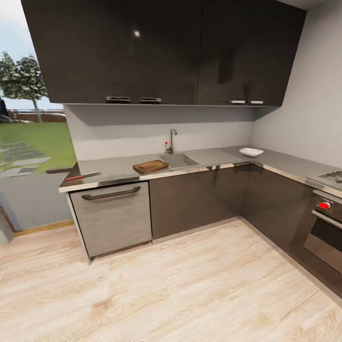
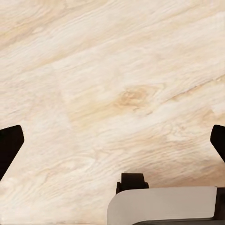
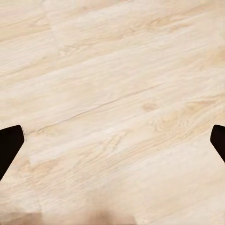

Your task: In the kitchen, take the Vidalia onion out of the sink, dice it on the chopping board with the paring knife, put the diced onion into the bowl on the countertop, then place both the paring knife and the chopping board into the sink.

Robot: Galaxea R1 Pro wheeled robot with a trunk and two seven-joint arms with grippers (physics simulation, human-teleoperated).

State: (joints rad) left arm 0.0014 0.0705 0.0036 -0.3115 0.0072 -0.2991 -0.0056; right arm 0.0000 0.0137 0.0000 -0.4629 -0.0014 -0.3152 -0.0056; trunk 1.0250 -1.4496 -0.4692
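The robot stands back on the wooden floor [image 1: 190,294], well apart from the counter [image 1: 118,168] that runs along the far wall and turns the corner toward the oven [image 1: 325,228]. The sink [image 1: 178,160] sits in the middle of that run, with its chrome tap [image 1: 172,140] behind it; the basin's inside is too shallow in this angle to show the Vidalia onion, so its place there is taken from the task, not seen. The chopping board [image 1: 150,166] lies flat just beside the sink, the paring knife [image 1: 83,176] lies near the counter's end well apart from the board, and the white bowl [image 1: 251,152] rests near the corner. In both wrist views the dark fingers [image 2: 9,147] [image 3: 9,147] stand far apart at the frame edges over bare floor, wide and holding nothing. As a judgement, the onion will be light, firm and round, so it may roll or slip on smooth steel; a grip across its widest middle looks safest. The knife is slim and low, best taken by the red handle. The board is stiff and flat, hardest to lift; its overhanging edge or slot end seems the place to pinch.
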